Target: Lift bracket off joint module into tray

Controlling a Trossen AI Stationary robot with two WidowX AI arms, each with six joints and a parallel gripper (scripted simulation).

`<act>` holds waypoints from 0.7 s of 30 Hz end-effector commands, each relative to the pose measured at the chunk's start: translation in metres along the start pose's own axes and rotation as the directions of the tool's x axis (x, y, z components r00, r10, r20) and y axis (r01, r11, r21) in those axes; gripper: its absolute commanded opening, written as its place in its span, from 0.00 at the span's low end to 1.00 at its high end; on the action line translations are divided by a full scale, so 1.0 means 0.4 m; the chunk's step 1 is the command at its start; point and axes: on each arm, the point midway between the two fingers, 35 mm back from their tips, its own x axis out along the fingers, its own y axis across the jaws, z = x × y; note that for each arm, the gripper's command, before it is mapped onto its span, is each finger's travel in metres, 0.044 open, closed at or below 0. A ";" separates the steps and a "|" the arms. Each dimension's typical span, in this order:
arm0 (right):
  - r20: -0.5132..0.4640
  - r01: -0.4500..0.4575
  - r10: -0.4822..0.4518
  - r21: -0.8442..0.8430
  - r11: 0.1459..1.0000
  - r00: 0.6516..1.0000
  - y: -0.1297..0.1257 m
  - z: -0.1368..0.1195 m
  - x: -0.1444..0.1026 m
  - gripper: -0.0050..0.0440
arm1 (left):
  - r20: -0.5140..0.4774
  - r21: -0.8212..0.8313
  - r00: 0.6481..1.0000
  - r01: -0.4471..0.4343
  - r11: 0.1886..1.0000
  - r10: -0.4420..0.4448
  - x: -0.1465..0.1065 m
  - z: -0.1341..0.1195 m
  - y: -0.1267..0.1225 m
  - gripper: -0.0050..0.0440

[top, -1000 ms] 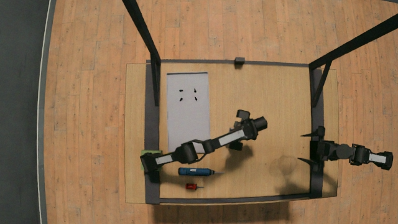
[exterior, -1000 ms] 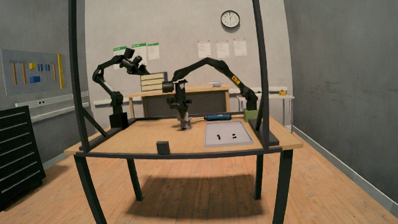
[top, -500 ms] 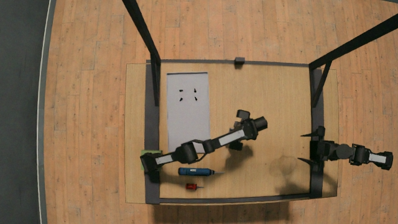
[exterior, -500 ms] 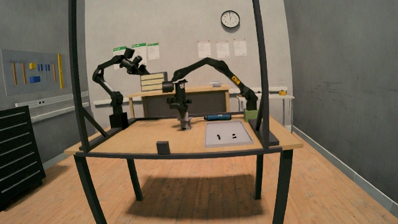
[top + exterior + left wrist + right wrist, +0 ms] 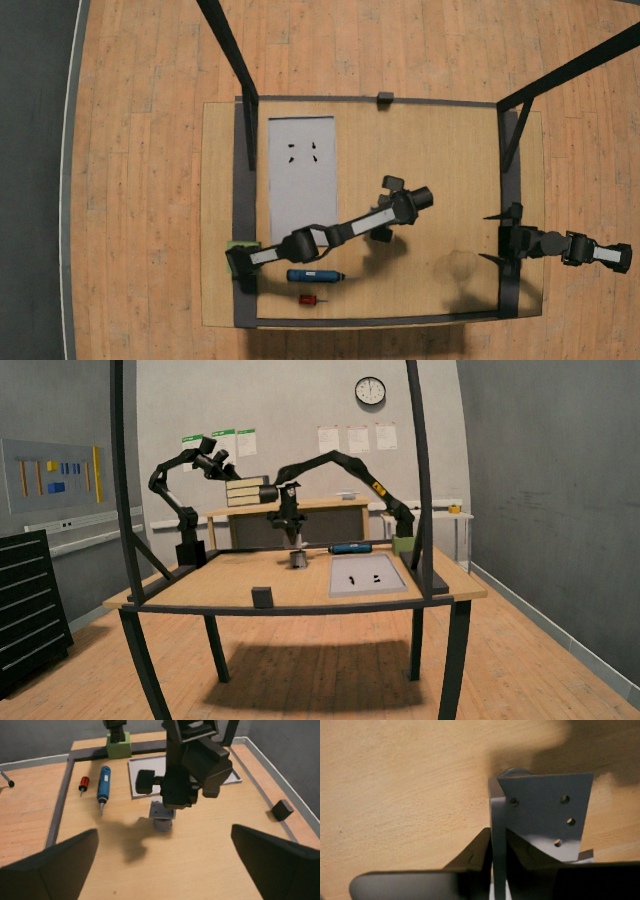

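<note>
The grey bracket (image 5: 545,816) has a plate with several holes and an upright flange. My right gripper (image 5: 494,832) is shut on that flange. In the left wrist view the bracket (image 5: 162,809) sits right over the grey round joint module (image 5: 162,825) (image 5: 298,559), which stands upright at mid-table; I cannot tell whether they still touch. The right arm's wrist (image 5: 395,207) hides both from above. The grey tray (image 5: 302,177) lies flat to one side. My left gripper (image 5: 492,237) is open and empty, held high over its own base.
Several small black screws (image 5: 302,152) lie in the tray. A blue screwdriver (image 5: 315,275) and a red one (image 5: 307,300) lie near the right arm's green base (image 5: 240,247). A black block (image 5: 385,97) sits on the table rim. Frame posts stand at the corners.
</note>
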 end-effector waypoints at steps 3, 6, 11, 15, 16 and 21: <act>0.044 -0.028 0.028 0.001 1.000 0.999 -0.003 -0.003 -0.065 0.00 | 0.016 -0.003 1.000 0.000 1.000 0.000 -0.009 0.013 0.000 1.00; 0.044 -0.028 0.028 0.001 1.000 0.999 -0.003 -0.003 -0.065 0.00 | 0.016 -0.003 1.000 0.000 1.000 0.000 -0.009 0.013 0.000 1.00; 0.051 -0.033 0.033 0.001 0.999 0.998 0.000 0.001 -0.070 0.00 | 0.016 -0.003 1.000 0.000 1.000 0.000 -0.009 0.013 0.000 1.00; 0.059 -0.038 0.038 0.001 0.999 0.998 0.003 0.004 -0.080 0.00 | 0.016 -0.003 1.000 0.000 1.000 0.000 -0.009 0.013 0.000 1.00; 0.061 -0.040 0.039 0.000 0.999 0.997 0.003 0.006 -0.084 0.00 | 0.016 -0.003 1.000 0.000 1.000 0.000 -0.009 0.013 0.000 1.00; 0.061 -0.040 0.039 0.000 0.999 0.997 0.002 0.004 -0.105 0.00 | 0.016 -0.003 1.000 0.000 1.000 0.000 -0.009 0.013 0.000 1.00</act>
